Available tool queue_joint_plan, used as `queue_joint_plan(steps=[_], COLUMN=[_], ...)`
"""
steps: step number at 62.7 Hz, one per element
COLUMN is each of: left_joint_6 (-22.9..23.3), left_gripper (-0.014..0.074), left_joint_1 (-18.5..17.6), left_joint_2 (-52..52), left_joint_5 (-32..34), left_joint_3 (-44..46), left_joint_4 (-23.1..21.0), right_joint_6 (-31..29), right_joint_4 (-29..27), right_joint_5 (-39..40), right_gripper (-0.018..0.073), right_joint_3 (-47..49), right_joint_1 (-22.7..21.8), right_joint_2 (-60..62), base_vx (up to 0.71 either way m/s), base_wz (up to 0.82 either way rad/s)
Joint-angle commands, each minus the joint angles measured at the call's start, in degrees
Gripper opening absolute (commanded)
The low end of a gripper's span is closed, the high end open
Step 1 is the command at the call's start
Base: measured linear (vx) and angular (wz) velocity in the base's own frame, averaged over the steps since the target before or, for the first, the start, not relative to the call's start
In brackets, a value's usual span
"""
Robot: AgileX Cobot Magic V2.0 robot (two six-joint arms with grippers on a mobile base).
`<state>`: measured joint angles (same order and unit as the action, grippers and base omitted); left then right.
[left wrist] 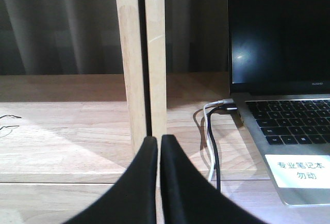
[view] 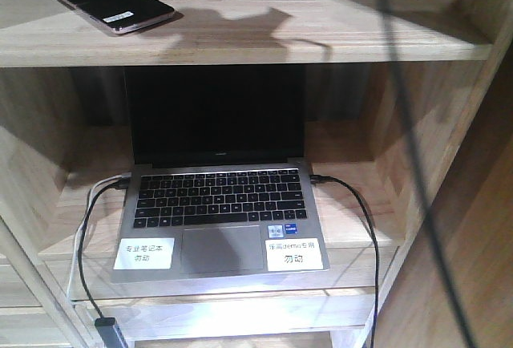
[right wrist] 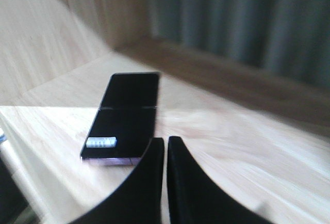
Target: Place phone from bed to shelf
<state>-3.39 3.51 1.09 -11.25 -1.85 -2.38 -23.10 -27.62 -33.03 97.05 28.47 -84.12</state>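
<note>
Looking from the front, the phone (view: 110, 3) lies flat at upper left on the shelf (view: 321, 39), near its front edge; dark cables cross the right side. My left gripper (left wrist: 159, 144), jaws together, faces an upright post beside the laptop (left wrist: 289, 126). My right gripper (right wrist: 166, 146), blurred, jaws together, sits just right of the phone's (right wrist: 126, 115) near end, free of it.

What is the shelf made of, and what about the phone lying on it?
The shelf looks like pale, unpainted wood: grain lines and plank joins show on its boards. The phone has a glossy black face, probably glass since it reflects light, and a pinkish-gold rim that may be metal, though that's hard to tell.
</note>
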Motion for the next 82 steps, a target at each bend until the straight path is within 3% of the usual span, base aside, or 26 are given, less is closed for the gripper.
queue_joint_plan(steps=[1,40,54,70,82], left_joint_6=[0.0,0.0,0.0,0.0,0.0], left_gripper=[0.0001,0.0001,0.0001,0.0001,0.0001], left_joint_1=[0.0,0.0,0.0,0.0,0.0], left_joint_2=[0.5,0.5,0.5,0.5,0.5], left_joint_5=[4.0,4.0,4.0,4.0,4.0], left_joint_3=[-0.4,-0.4,-0.4,-0.4,-0.4], left_joint_4=[-0.5,-0.5,-0.5,-0.5,-0.5], right_joint_6=[-2.3,-3.4,-3.3,-2.8,-2.8], right_joint_4=[-1.4,-1.4,-1.4,-1.6,-1.6], right_joint_5=[9.3,28.5,30.8,31.0,30.3], right_gripper=[-0.0005,-0.0005,-0.0005,-0.0005,-0.0005], right_joint_3=[-5.3,-50.4,-64.0,-74.5,-75.9], right_joint_1=[-0.2,-0.3,-0.3,-0.3,-0.3], right_joint_2=[7.6,42.0,53.0,63.0,66.0], base_vx=[0.00,0.00,0.00,0.00,0.00], base_wz=[0.00,0.00,0.00,0.00,0.00])
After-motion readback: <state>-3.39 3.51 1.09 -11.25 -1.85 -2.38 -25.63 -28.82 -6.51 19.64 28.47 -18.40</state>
